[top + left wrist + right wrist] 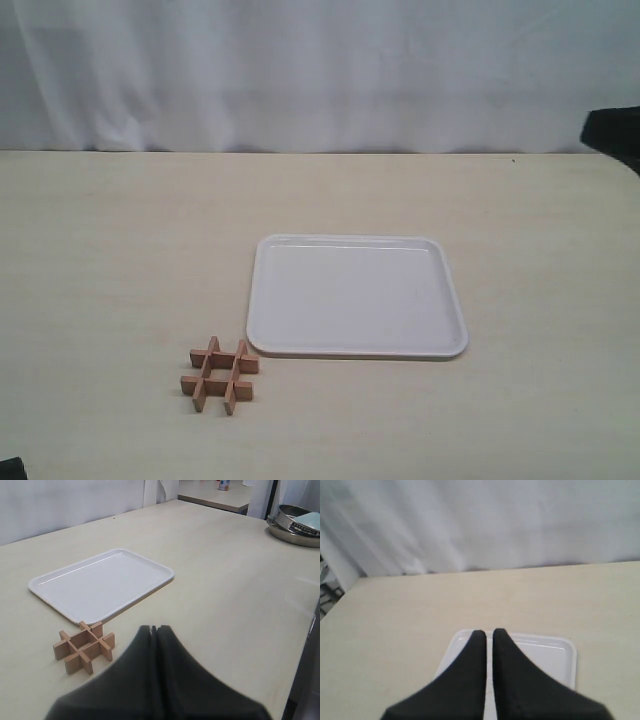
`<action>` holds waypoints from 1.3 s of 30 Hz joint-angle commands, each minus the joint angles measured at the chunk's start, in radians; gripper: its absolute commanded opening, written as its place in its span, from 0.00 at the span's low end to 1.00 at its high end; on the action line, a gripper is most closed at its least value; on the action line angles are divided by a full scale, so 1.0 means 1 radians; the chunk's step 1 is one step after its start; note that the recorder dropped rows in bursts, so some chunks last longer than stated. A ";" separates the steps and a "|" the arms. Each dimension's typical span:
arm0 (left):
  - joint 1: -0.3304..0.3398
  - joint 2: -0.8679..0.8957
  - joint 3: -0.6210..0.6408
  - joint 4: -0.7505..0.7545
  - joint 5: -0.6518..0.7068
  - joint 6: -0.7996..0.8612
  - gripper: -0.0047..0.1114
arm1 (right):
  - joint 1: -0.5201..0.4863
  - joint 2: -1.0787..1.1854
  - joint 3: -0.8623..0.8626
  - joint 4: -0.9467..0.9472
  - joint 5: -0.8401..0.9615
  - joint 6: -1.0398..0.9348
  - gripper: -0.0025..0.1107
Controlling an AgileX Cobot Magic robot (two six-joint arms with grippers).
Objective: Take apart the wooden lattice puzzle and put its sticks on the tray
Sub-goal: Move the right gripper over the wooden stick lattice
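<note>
The puzzle (221, 375) sits on the table (110, 250), just beside the tray's (357, 295) front left corner. Its sticks (207, 385) are all locked together. The left gripper (153, 629) is closed tight, up over the table near the puzzle. The right gripper (489, 632) is nearly closed, with a thin gap, high up off to the right of the tray.

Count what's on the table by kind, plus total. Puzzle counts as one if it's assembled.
wooden lattice puzzle: 1 (its 4 sticks interlocked, lying just off the tray's near left corner)
tray: 1 (white, nothing on it)
Total: 2
</note>
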 commanded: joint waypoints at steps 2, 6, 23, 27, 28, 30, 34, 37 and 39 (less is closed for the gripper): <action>-0.003 0.000 0.002 -0.004 -0.004 -0.003 0.04 | 0.002 0.152 -0.093 0.071 0.126 -0.145 0.06; -0.003 0.000 0.002 -0.004 -0.004 -0.003 0.04 | 0.038 0.249 -0.140 0.053 0.164 -0.180 0.06; -0.003 0.000 0.002 -0.004 -0.004 -0.003 0.04 | 0.517 0.663 -0.486 -0.516 0.282 0.083 0.06; -0.003 0.000 0.002 -0.004 -0.004 -0.003 0.04 | 0.555 0.753 -0.568 -0.559 0.369 0.079 0.06; -0.003 0.000 0.002 -0.004 -0.004 -0.003 0.04 | 0.562 0.771 -0.585 -0.570 0.389 0.074 0.06; -0.003 0.000 0.002 -0.004 -0.004 -0.003 0.04 | 0.571 0.833 -0.642 -0.577 0.453 0.044 0.06; -0.003 0.000 0.002 -0.004 -0.004 -0.003 0.04 | 0.571 0.922 -0.717 -0.573 0.544 -0.038 0.06; -0.003 0.000 0.002 -0.004 -0.004 -0.003 0.04 | 0.571 0.993 -0.769 -0.573 0.583 -0.093 0.06; -0.003 0.000 0.002 -0.004 -0.004 -0.003 0.04 | 0.571 1.041 -0.805 -0.573 0.598 -0.124 0.06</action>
